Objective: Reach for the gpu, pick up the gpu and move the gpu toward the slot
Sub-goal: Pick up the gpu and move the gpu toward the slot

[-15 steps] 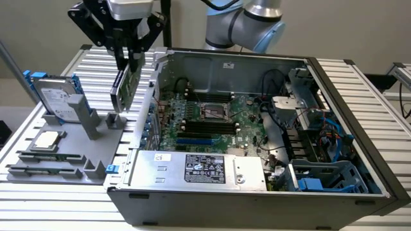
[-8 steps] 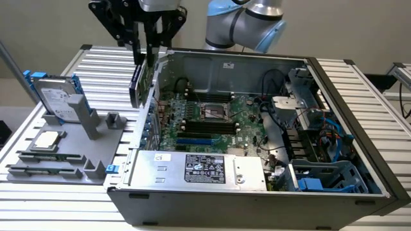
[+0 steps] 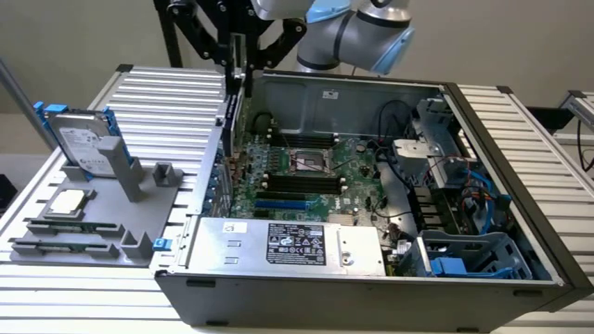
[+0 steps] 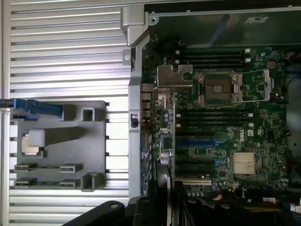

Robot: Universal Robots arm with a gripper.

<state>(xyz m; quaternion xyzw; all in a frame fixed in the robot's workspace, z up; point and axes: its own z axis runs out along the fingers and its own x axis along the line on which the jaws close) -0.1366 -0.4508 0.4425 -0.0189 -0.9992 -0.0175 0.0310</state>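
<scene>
Exterior view: our black gripper point(image 3: 238, 69), clamped on the thin dark gpu point(image 3: 225, 111), carries it slotward; we judge careful alignment is needed.

In the exterior view the arm point(image 3: 357, 28) is cut off by the picture's upper edge, and the gripper point(image 3: 238, 66) shows as black linkages whose fingertips are lost behind the gpu point(image 3: 234, 97). That card is seen edge-on, a thin dark strip whose chips cannot be made out. In the wrist view the gripper point(image 4: 162, 207) is cropped by the picture's edge, and the gpu point(image 4: 160, 155) is foreshortened and blurred. The label point(image 3: 297, 243) on the power supply point(image 3: 288, 243) is too small to read.
</scene>
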